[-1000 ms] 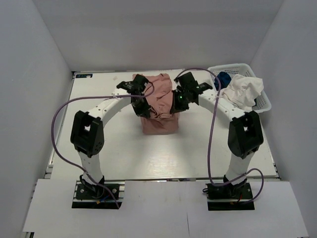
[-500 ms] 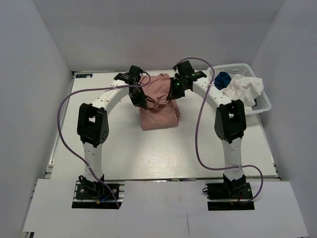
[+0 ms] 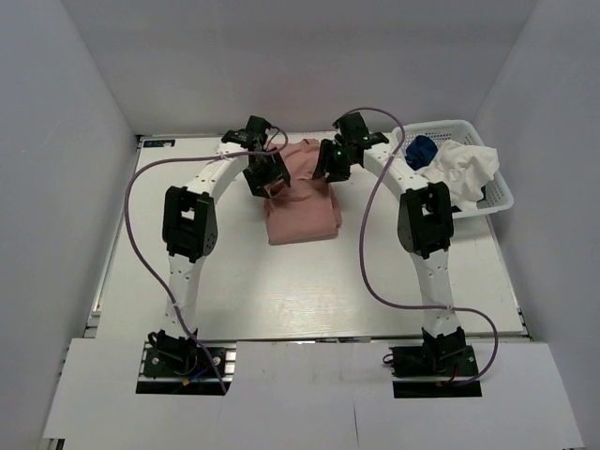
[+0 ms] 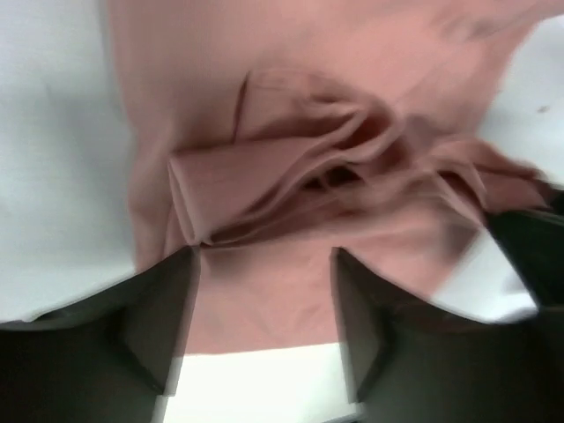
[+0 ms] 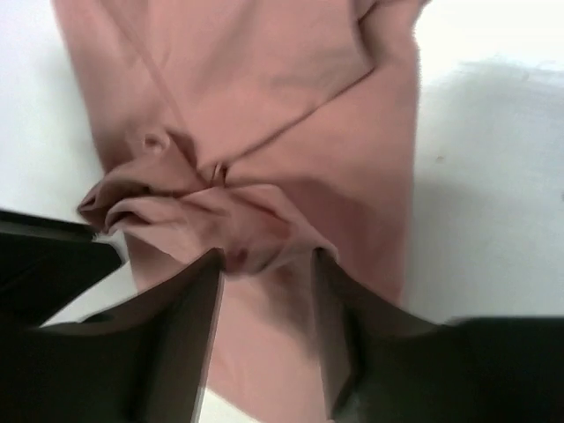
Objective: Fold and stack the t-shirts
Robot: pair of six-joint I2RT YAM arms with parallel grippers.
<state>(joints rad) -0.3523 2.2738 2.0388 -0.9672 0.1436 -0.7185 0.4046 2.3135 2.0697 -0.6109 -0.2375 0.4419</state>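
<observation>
The dusty-pink t-shirt (image 3: 302, 208) lies folded into a rough rectangle at the middle back of the table, bunched into wrinkles across its middle. My left gripper (image 3: 266, 180) hovers over the middle of the shirt's left side and is open (image 4: 264, 300), with cloth below the fingers but not pinched. My right gripper (image 3: 330, 165) is over the middle of the right side, also open (image 5: 264, 304), above the rumpled fold (image 5: 203, 211). The white t-shirt (image 3: 465, 171) and the royal-blue t-shirt (image 3: 424, 148) sit heaped in the basket.
The white mesh basket (image 3: 506, 195) stands at the back right corner of the table. Purple cables loop from both arms over the table (image 3: 281, 286). White walls close in the back and sides.
Both grippers carried the pink shirt's edge toward the back of the table, then opened and let it go. The shirt now lies flatter.
</observation>
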